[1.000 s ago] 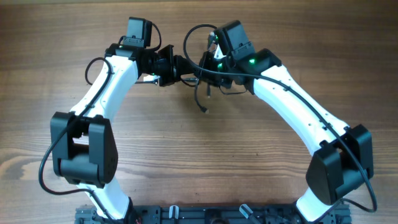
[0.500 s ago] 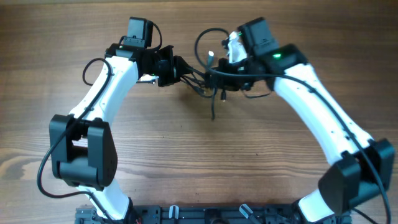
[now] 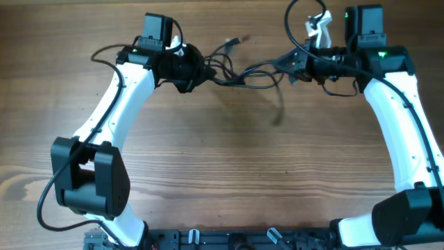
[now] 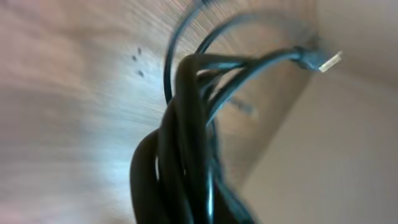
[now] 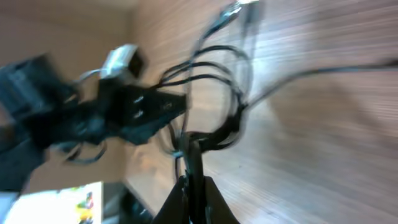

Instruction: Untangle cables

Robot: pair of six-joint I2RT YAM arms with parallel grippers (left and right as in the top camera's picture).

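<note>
The cables (image 3: 244,72) are thin black cords stretched in the air between my two grippers at the back of the table. My left gripper (image 3: 193,69) is shut on the thick twisted end of the bundle (image 4: 186,143), which fills the left wrist view and hides the jaws. One plug (image 4: 324,60) sticks out up right. My right gripper (image 3: 297,66) is shut on a cord (image 5: 195,163) pinched between its dark fingers (image 5: 216,200). Strands (image 5: 211,67) fan from there towards the left gripper (image 5: 138,109). A loose end (image 3: 279,111) hangs blurred below; a plug (image 3: 233,42) points backward.
The wooden table (image 3: 222,173) carries both white arms, the left arm (image 3: 114,104) and the right arm (image 3: 402,118). A black rail (image 3: 229,239) runs along the front edge. The arms' own thicker wires loop near each wrist (image 3: 302,21).
My right gripper has swung far to the right and back with its cord, drawing the bundle out into long strands. The left gripper has shifted slightly back, still holding its end.
</note>
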